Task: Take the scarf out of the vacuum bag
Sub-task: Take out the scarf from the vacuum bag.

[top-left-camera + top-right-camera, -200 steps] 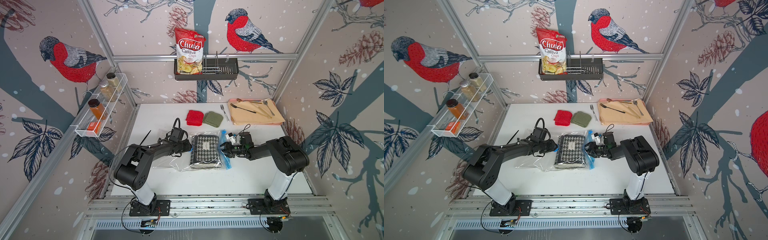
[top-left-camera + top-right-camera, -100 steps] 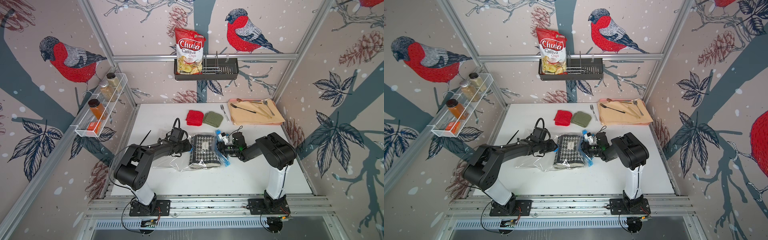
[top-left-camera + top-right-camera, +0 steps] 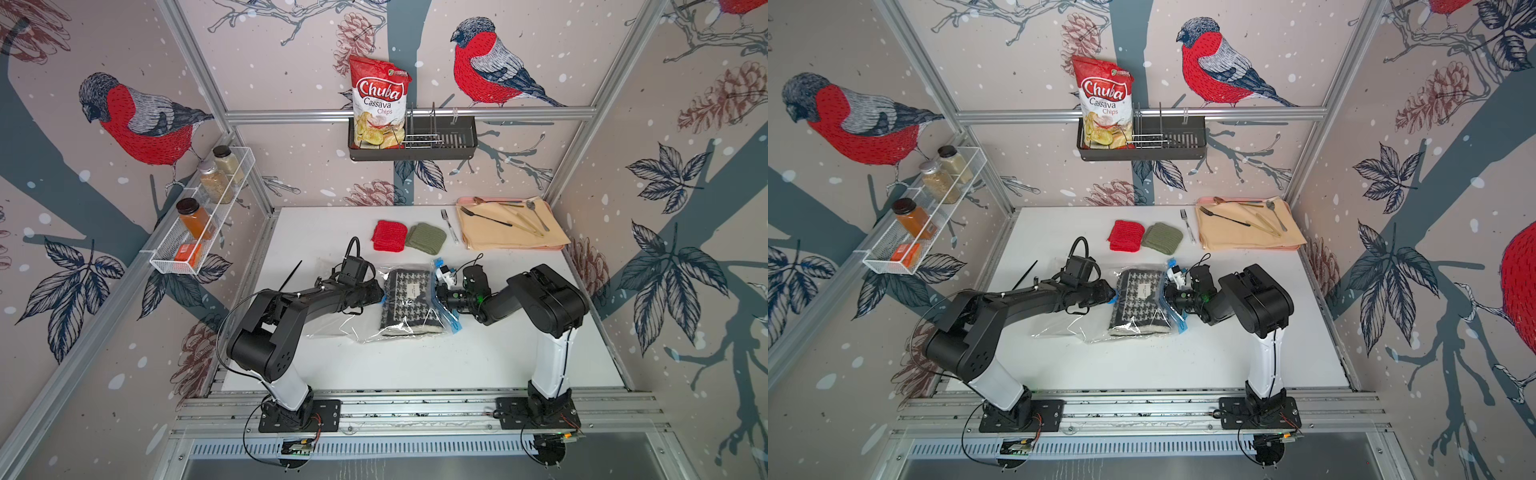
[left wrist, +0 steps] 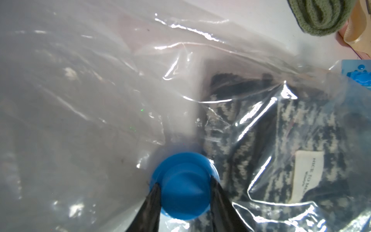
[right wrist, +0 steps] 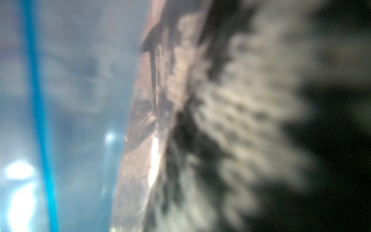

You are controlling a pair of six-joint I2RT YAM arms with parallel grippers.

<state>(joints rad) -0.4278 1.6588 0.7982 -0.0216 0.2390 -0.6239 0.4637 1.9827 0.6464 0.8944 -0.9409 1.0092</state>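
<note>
The scarf (image 3: 409, 301) (image 3: 1140, 301), black-and-white houndstooth with a white label, lies flat inside the clear vacuum bag (image 3: 332, 328) (image 3: 1059, 328) at mid-table. The bag's light-blue zip strip (image 3: 451, 322) runs along its right edge. My left gripper (image 4: 184, 180) is shut on the bag's round blue valve cap (image 4: 183, 190), just left of the scarf (image 4: 281, 140); both top views show this gripper (image 3: 381, 296) (image 3: 1113, 296) there. My right gripper (image 3: 438, 295) (image 3: 1165, 293) reaches in at the zip edge against the scarf's right side. Its wrist view holds only blurred scarf weave (image 5: 241, 120) and blue strip; its fingers are hidden.
A red knit piece (image 3: 388, 236) and an olive knit piece (image 3: 426, 237) lie behind the bag, with a fork (image 3: 449, 224) beside them. A beige cloth (image 3: 511, 237) with cutlery sits at the back right. The small white piece by the zip strip's far end is part of my right gripper.
My right arm has pushed leftward to the bag's zip edge and up against the scarf. The left gripper has stayed on the valve cap.
</note>
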